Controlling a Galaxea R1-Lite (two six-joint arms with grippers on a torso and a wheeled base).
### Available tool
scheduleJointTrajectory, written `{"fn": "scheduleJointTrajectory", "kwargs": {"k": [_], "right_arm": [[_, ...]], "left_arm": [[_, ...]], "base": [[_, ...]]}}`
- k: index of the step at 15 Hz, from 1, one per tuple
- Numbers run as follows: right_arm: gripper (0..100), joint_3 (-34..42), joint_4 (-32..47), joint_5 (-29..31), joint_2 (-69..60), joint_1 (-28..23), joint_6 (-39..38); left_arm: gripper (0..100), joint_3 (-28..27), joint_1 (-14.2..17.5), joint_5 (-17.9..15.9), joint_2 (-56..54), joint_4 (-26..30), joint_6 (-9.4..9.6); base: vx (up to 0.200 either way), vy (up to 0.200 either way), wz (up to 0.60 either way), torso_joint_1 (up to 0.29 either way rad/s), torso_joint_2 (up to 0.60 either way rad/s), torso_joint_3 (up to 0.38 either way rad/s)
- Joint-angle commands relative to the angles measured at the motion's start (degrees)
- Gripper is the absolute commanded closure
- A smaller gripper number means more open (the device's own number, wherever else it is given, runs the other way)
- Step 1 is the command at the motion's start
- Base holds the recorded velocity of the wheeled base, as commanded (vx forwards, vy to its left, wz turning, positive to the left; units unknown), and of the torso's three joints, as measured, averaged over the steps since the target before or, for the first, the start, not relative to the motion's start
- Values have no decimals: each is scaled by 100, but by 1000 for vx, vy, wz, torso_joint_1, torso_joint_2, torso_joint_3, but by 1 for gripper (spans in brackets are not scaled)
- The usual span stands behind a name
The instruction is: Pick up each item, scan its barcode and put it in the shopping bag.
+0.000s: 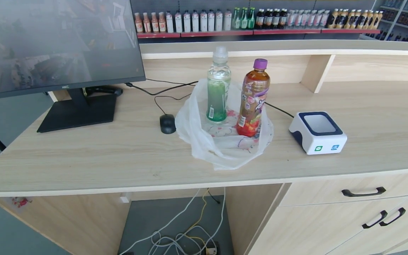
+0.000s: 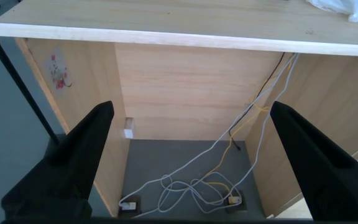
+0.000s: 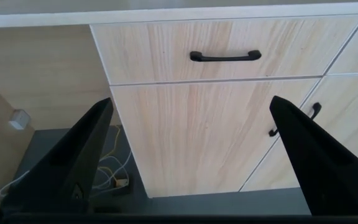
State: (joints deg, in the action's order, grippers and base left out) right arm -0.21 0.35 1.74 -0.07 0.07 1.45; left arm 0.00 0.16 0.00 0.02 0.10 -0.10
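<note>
Shopping bag (image 1: 204, 141) around barcode-labelled bottle (image 1: 218, 95), tea bottle (image 1: 253, 102)

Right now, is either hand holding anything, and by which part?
Nothing is held. The left hand and the right hand are both open and empty, low in front of the light wooden counter.

Green-labelled clear bottle (image 1: 218, 85) and purple-capped tea bottle (image 1: 253, 99) upright in white plastic bag (image 1: 195, 140); white box scanner (image 1: 317, 132) right, black mouse (image 1: 167, 123) left.

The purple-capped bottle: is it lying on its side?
No, the purple-capped bottle stands upright in the white shopping bag, next to the clear bottle.
</note>
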Motion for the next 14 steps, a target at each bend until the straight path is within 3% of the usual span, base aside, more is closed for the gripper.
{"fn": "scheduleJointTrajectory", "kwargs": {"k": [1, 14], "right_arm": [[0, 3, 0, 1, 7, 1, 4], [0, 3, 0, 1, 7, 1, -4]], "left_arm": [[0, 0, 2, 0, -2, -1, -17], [0, 0, 2, 0, -2, -1, -25]], "base": [[0, -200, 0, 12, 2, 2], [0, -200, 0, 3, 5, 1]]}}
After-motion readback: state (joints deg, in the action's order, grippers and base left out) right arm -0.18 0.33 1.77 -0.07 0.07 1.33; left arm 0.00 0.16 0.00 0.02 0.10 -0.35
